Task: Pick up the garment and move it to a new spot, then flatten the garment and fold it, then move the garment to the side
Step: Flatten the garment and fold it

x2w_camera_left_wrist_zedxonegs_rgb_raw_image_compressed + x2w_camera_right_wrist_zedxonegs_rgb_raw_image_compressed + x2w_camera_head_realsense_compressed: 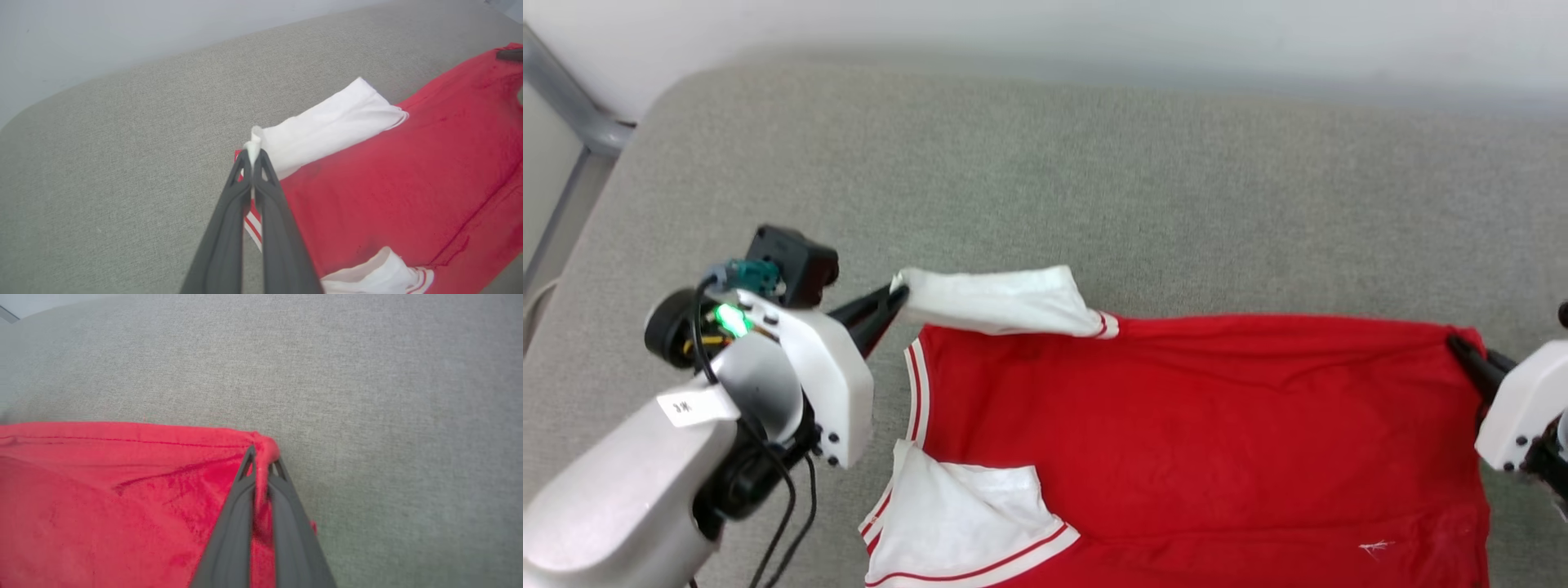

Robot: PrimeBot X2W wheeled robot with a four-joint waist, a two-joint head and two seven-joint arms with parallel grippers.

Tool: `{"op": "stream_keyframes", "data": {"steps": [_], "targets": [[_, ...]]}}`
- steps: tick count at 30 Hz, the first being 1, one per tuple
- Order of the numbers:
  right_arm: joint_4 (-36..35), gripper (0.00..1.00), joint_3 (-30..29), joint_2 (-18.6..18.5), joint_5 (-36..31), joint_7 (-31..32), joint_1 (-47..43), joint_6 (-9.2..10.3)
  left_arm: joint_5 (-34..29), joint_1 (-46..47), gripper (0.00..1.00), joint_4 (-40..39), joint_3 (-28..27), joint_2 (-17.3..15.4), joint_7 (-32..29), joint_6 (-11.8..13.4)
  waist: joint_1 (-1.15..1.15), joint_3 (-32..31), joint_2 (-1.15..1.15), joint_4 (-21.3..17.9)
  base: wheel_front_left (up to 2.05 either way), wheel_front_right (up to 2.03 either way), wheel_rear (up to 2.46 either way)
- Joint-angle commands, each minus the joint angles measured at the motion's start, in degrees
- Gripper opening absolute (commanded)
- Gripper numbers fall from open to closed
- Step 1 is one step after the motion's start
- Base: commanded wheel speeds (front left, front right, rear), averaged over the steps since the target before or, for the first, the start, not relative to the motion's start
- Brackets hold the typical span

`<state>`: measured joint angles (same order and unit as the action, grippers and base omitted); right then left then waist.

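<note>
The garment [1176,425] lies spread on a grey surface [1094,163], stretched between 2 grippers. The left gripper [894,298] is clenched on the tip of 1 white sleeve [1005,300]. The right gripper [1458,347] is clenched on a red hem corner (its wrist view shows cloth bunched between the fingers [286,514]).

The garment's long axis runs from one set of fingertips straight to the other, and the body falls back from both towards the robot. Each arm holds its own end, so neither is nearer, and any flattening pull would likely run along that line.

The garment's near edge is cut off at the bottom of the head view, as is part of a second sleeve [956,514], crumpled nearer the robot than the left fingertips. Whether front or back faces up cannot be told.
</note>
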<state>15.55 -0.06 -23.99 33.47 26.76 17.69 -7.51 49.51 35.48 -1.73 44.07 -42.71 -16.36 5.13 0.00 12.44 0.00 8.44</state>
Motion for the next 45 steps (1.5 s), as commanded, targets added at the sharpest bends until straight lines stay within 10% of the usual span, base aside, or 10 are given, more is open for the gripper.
{"op": "stream_keyframes", "data": {"steps": [1,16,39,40,41,42,45], "targets": [[0.05,0.00,-0.50,0.57,0.67,-0.24,-1.54,0.05,0.58,-1.89,0.00,-0.48,0.11,-0.03,0.62,0.69,0.00,-2.31,0.00,0.10,0.00,0.00,0.00],[-4.49,0.00,-3.88,1.44,8.92,2.63,-16.28,0.05,4.07,-17.78,0.00,-2.07,1.77,-0.12,6.34,6.05,0.00,-7.65,0.00,1.80,0.00,0.00,0.00],[-8.13,0.00,0.17,-4.14,9.97,8.42,-23.91,0.06,2.64,-20.59,0.00,10.61,8.29,5.09,7.54,1.74,0.00,-5.02,0.00,1.69,0.00,0.00,0.00],[-8.18,0.30,0.68,-4.28,9.53,8.33,-23.69,0.06,2.58,-20.36,0.07,11.08,8.44,5.22,7.46,1.50,0.00,-5.00,0.00,1.63,0.00,0.00,0.00],[-8.01,1.00,0.65,-4.18,9.37,7.87,-23.37,0.07,2.29,-20.14,0.58,11.53,8.57,5.34,7.59,1.35,0.00,-5.05,0.00,1.56,0.00,0.00,0.00],[-7.91,1.00,0.84,-3.90,9.18,7.47,-23.07,0.07,2.12,-20.09,1.00,12.05,8.65,5.53,7.78,1.21,0.00,-5.24,0.00,1.48,0.00,0.00,0.00],[-7.93,1.00,1.55,-4.32,9.05,7.20,-22.65,0.08,2.07,-20.45,1.00,12.77,8.38,6.06,8.80,1.76,0.00,-6.41,0.00,1.14,0.00,0.00,0.00]]}}
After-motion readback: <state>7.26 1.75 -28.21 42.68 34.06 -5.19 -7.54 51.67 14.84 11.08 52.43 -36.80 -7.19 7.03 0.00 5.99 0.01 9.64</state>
